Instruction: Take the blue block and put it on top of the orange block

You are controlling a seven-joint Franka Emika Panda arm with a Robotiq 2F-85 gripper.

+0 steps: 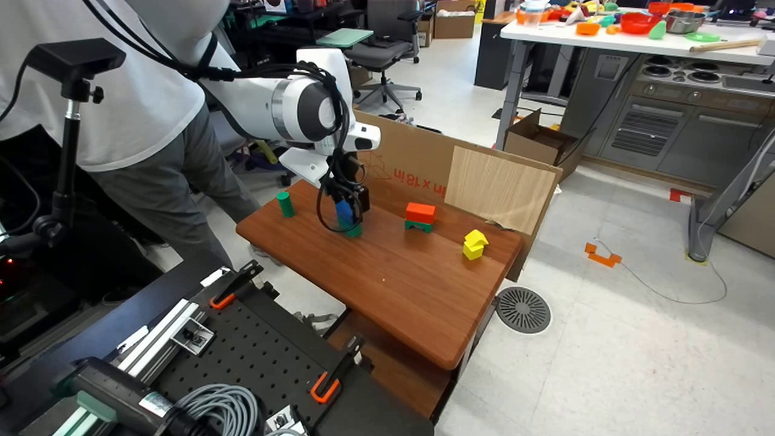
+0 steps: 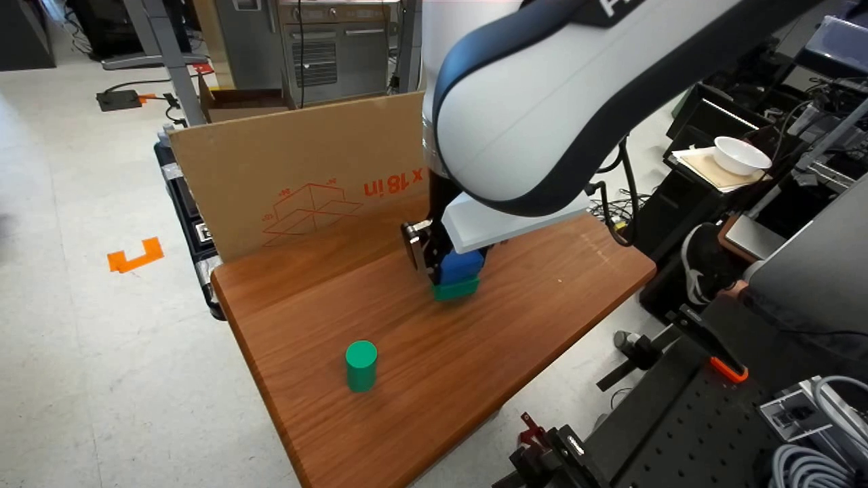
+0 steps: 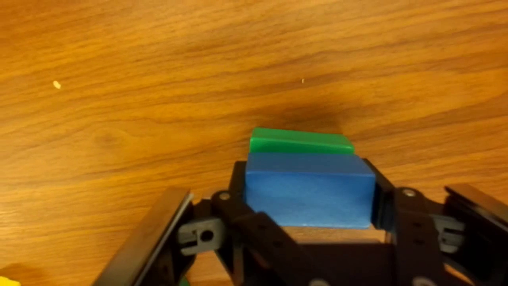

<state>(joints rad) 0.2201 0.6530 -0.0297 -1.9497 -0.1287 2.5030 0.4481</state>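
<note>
Gripping the blue block (image 2: 461, 266) directly over a green block (image 3: 301, 141)

Clamping the blue block across two opposite sides with the tool (image 3: 310, 190), with fingers (image 3: 238, 178) spread by just the breadth of the block and snug against both ends in the wrist view. Holding that block right above the green one, with a strip of green in sight along one long side. Cannot tell from any view about contact between blue and green.

Looking along the worktop (image 1: 387, 269) in both exterior views, meeting first a green cylinder (image 2: 361, 369), upright near one short edge. Locating the blue and green blocks farther in from that edge, between the two long edges. Finding the orange block (image 1: 420, 212) in an exterior view, farther along, near the long edge lined with cardboard (image 1: 418, 151); resting level on a low green arch (image 1: 418, 224), apart from the blue block. Spotting a yellow block (image 1: 473, 251) near the opposite short edge, toward the corner by the cardboard, with a second yellow piece (image 1: 476, 237) askew on top.

Spanning the worktop from above with the white arm (image 2: 536, 115), blocking part of the cardboard-lined edge in an exterior view. Noting two pale specks (image 3: 56, 84) on the worktop in the wrist view, clear of both blocks and well apart.
</note>
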